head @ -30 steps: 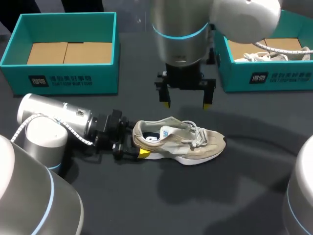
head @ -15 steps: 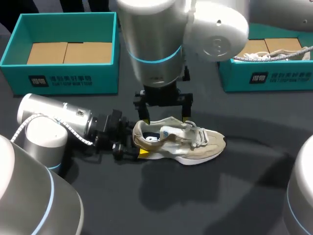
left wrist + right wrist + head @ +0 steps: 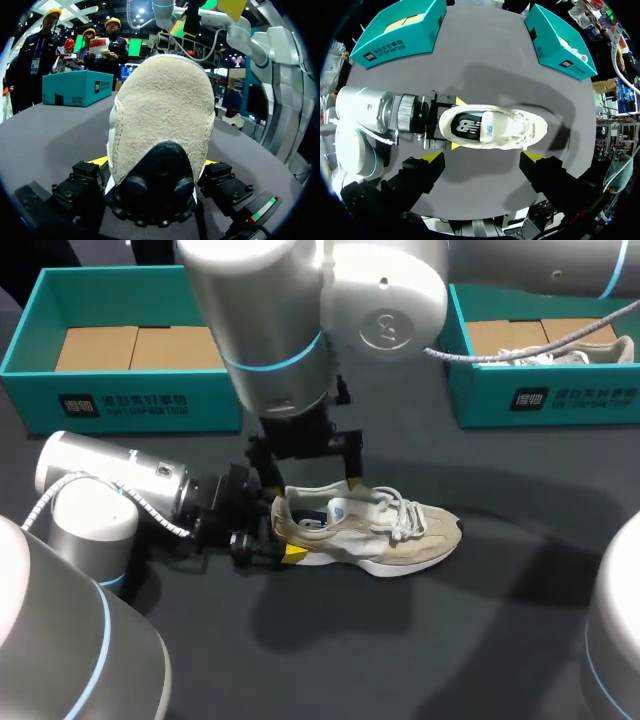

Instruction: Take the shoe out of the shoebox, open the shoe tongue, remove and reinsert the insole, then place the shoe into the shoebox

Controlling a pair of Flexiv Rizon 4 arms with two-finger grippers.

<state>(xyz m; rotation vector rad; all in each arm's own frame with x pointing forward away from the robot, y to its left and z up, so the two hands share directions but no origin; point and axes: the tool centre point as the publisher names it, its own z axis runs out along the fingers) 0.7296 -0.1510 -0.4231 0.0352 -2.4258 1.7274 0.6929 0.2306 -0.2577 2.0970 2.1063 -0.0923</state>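
Beige suede fills the left wrist view, where the heel of the shoe (image 3: 162, 115) hides its own toe and laces. In the head view the right arm (image 3: 290, 330) blocks the counter (image 3: 480, 640) behind the shoe and a corner of the right-hand shoebox (image 3: 545, 395). The left jaws' far finger sits out of sight behind the heel.

Two teal shoeboxes stand at the back. The left shoebox (image 3: 140, 405) shows cardboard lining (image 3: 140, 348), and the other holds a second shoe (image 3: 570, 352), partly covered. One shoe stands on its sole mid-counter, well apart from both boxes, its dark insole (image 3: 465, 126) showing.

Two arms are in frame. The left arm (image 3: 110, 480) has its jaws clamped on the heel from both sides, while the right jaws hang spread wide above the shoe.
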